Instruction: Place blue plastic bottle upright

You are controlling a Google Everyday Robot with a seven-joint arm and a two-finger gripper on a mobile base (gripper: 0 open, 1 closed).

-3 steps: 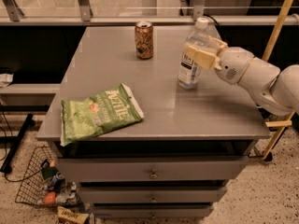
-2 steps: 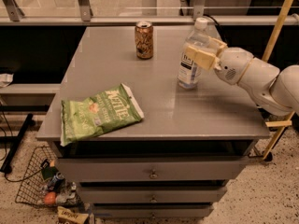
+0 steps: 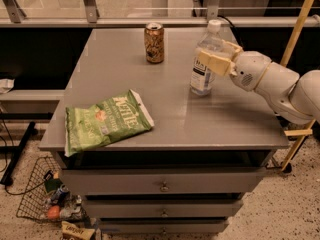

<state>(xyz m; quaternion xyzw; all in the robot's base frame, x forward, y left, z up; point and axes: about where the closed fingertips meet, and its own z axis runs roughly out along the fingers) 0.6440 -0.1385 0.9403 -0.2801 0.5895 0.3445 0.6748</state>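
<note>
The blue plastic bottle (image 3: 204,71) stands upright on the grey table (image 3: 170,114) toward its right rear. It is clear, with a white cap and a pale label. My gripper (image 3: 216,58) reaches in from the right and its cream fingers are opening around the bottle's upper body. The bottle's base rests on the tabletop. The white arm (image 3: 280,84) extends off to the right.
A brown drink can (image 3: 154,42) stands at the rear centre of the table. A green chip bag (image 3: 105,121) lies flat at the front left. Drawers are below the tabletop. A wire basket (image 3: 47,199) sits on the floor at left. A yellow pole (image 3: 300,29) stands at right.
</note>
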